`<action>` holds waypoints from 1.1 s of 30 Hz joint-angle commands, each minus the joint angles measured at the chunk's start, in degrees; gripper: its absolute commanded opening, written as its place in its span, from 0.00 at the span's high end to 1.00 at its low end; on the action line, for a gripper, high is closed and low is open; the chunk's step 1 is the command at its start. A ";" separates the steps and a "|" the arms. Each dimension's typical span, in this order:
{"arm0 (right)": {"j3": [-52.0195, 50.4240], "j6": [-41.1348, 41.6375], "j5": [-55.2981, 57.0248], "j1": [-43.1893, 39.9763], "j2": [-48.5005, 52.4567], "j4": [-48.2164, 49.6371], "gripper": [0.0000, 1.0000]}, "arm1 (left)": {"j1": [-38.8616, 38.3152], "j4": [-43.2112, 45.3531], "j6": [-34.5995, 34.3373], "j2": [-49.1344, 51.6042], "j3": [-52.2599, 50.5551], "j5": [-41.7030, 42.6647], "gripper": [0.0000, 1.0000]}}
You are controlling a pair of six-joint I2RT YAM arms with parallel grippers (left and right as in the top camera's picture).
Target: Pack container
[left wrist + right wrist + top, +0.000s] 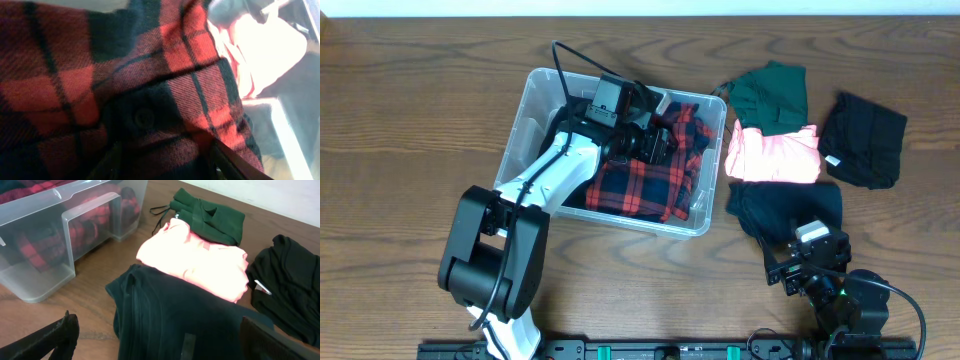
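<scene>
The clear plastic container (pixel 534 84) stands at the table's middle with a red and black plaid shirt (pixel 642 186) inside. My left gripper (pixel 657 141) reaches into it from the left. In the left wrist view the plaid shirt (pixel 150 75) fills the frame, and a fold of it bulges between the left gripper's (pixel 165 160) narrowed fingers. My right gripper (pixel 790 262) is open and empty, low over a dark teal garment (pixel 785 205). In the right wrist view the right gripper (pixel 160 340) spans that garment (pixel 170 315), with the container (pixel 65 215) at upper left.
Right of the container lie a folded pink garment (pixel 775 155) (pixel 195 262), a dark green one (pixel 770 90) (pixel 210 217) behind it, and a black one (pixel 865 140) (pixel 290 290) at far right. Bare wood table lies left of and in front of the container.
</scene>
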 commanded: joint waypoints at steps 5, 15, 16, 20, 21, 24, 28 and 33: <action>-0.13 0.61 0.15 -0.81 -0.35 -0.07 0.01 | -1.42 -1.14 -17.20 5.70 -2.19 -12.72 0.43; -0.13 0.61 0.15 -0.81 -0.35 -0.07 0.01 | -2.93 -3.82 -34.32 8.50 -2.12 -24.06 0.45; -0.13 0.61 0.15 -0.81 -0.35 -0.07 0.01 | -2.91 -4.07 -34.25 8.44 -2.03 -23.82 0.45; -0.13 0.61 0.15 -0.81 -0.35 -0.07 0.01 | -2.12 -5.25 -31.98 5.35 -1.27 -20.68 0.45; -0.13 0.61 0.15 -0.81 -0.35 -0.07 0.01 | -1.88 -5.73 -30.29 3.87 -0.92 -19.32 0.44; -0.13 0.61 0.15 -0.81 -0.35 -0.07 0.01 | -1.33 -9.94 -24.04 -1.66 0.46 -16.20 0.43; -0.13 0.61 0.15 -0.81 -0.35 -0.07 0.01 | -1.25 -16.28 -7.10 -9.81 0.79 -15.85 0.39; -0.13 0.61 0.15 -0.81 -0.35 -0.07 0.01 | -2.25 -24.87 11.89 -14.23 0.79 -15.87 0.38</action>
